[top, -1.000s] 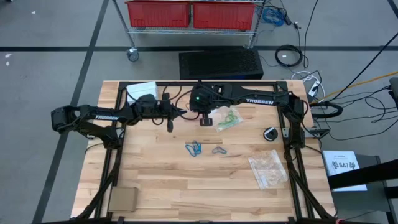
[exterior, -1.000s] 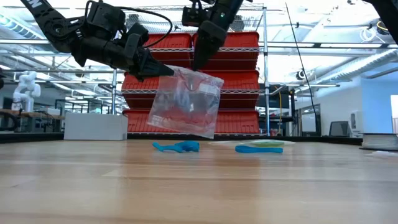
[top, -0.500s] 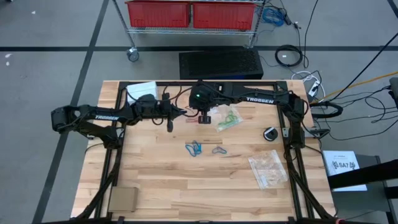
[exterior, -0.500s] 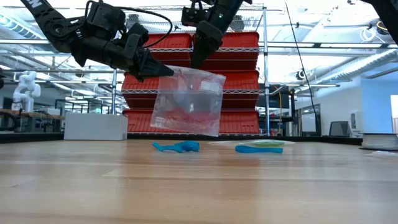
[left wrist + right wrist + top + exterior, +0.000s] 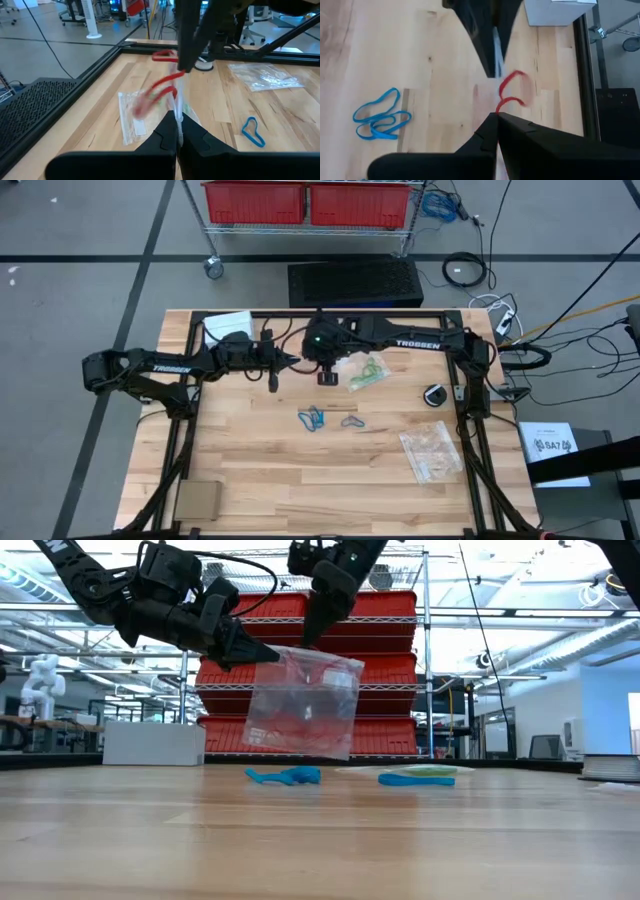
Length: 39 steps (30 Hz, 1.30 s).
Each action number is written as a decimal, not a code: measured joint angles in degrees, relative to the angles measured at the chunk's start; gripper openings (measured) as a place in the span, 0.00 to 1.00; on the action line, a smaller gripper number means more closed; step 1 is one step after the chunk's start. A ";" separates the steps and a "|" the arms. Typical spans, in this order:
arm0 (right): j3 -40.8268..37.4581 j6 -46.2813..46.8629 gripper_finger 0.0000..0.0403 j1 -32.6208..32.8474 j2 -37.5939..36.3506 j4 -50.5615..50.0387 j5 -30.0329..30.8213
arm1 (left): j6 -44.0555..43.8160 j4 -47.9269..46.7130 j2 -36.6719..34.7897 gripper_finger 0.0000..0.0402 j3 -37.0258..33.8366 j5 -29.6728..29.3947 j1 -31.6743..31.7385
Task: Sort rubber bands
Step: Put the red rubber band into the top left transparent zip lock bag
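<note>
- Blue rubber bands (image 5: 286, 776) lie on the table (image 5: 320, 840), lower centre of the low view.
- Clear bag (image 5: 303, 702) with red rubber bands (image 5: 162, 87) hangs mid-frame above them.
- Left gripper (image 5: 268, 652), upper left, is clamped on the bag's edge.
- Right gripper (image 5: 305, 640), upper centre, pinches red rubber bands at the bag's top.

Left gripper (image 5: 176, 131) pinched closed on edge of clear plastic bag (image 5: 134, 116) holding blurred red rubber bands (image 5: 161, 89); right gripper (image 5: 186, 64) grips the red bands. Blue rubber band (image 5: 253, 132) lies on light wooden table (image 5: 230, 107); another clear bag (image 5: 264, 78) beyond.
</note>
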 joint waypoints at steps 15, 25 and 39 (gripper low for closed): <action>0.00 0.67 0.00 1.02 -0.07 0.06 4.39 | -0.02 -0.03 0.00 0.00 0.00 0.00 0.00; 0.00 0.67 0.00 0.66 -0.07 -0.07 2.91 | 0.00 -0.03 0.00 0.00 0.00 0.00 -0.02; -0.04 0.90 0.00 0.31 2.56 -1.18 2.62 | 0.00 -0.14 0.00 0.00 0.00 0.00 0.00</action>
